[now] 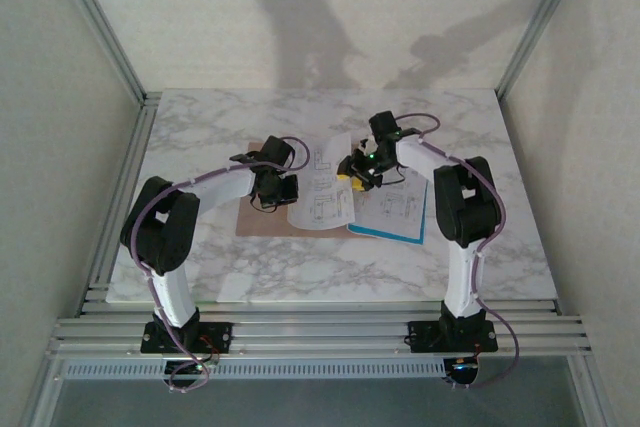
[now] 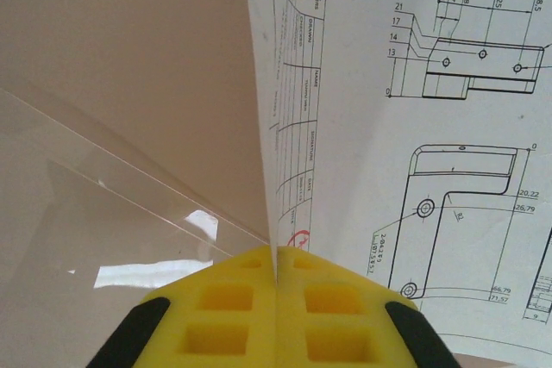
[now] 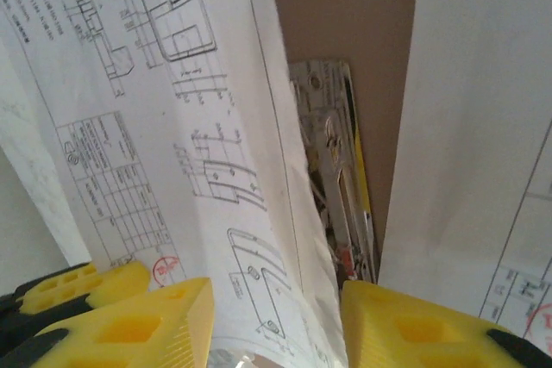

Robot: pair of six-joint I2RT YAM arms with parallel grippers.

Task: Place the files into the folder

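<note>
One sheet (image 2: 414,127), pinched inside left gripper (image 2: 276,258)

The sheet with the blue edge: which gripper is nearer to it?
Right. The right gripper hangs over the blue-edged sheet's far left corner; the left gripper is further left, by the folder, pinching another sheet.

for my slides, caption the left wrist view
Left end effector pinching a drawing sheet by its edge over the pinkish-brown folder.

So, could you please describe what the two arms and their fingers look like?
The left arm and right arm have white links, bulky black joints and black base plates, with thin purple cables looped alongside. The fingers are yellow blocks with square recesses, black behind.
</note>
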